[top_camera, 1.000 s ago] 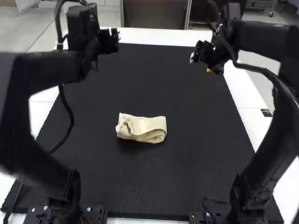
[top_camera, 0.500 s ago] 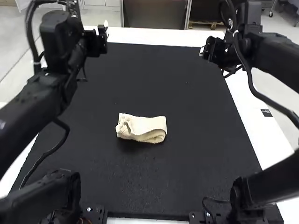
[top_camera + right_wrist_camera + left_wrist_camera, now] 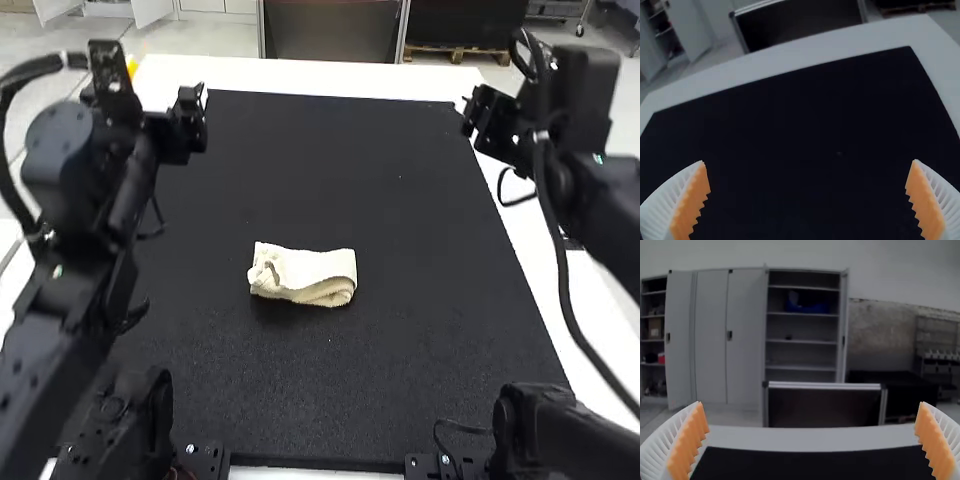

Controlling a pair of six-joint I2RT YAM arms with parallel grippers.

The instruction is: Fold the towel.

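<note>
– How is the towel [image 3: 305, 275] laid?
– It is folded up into a small, thick, cream bundle. At its right end the cloth is bent round, and layers can be seen. At its left end a little curl is made, with a dark dip in it.
– What is it laid on?
– A black mat [image 3: 330, 170], put on a white worktop [image 3: 300, 72]. Far past the towel, tall grey cupboards [image 3: 710, 340] are seen.
– And the edges?
– The mat is spread out on all sides of the towel. The worktop's white edge is seen well beyond the towel, and off to its right.
– Where is the left pincer [image 3: 197, 115] held?
– Beyond the towel, to its left, with its orange pads [image 3: 692, 442] spread wide.
– And the right pincer [image 3: 473, 112]?
– It is held beyond the towel, to its right, opened wide too.
</note>
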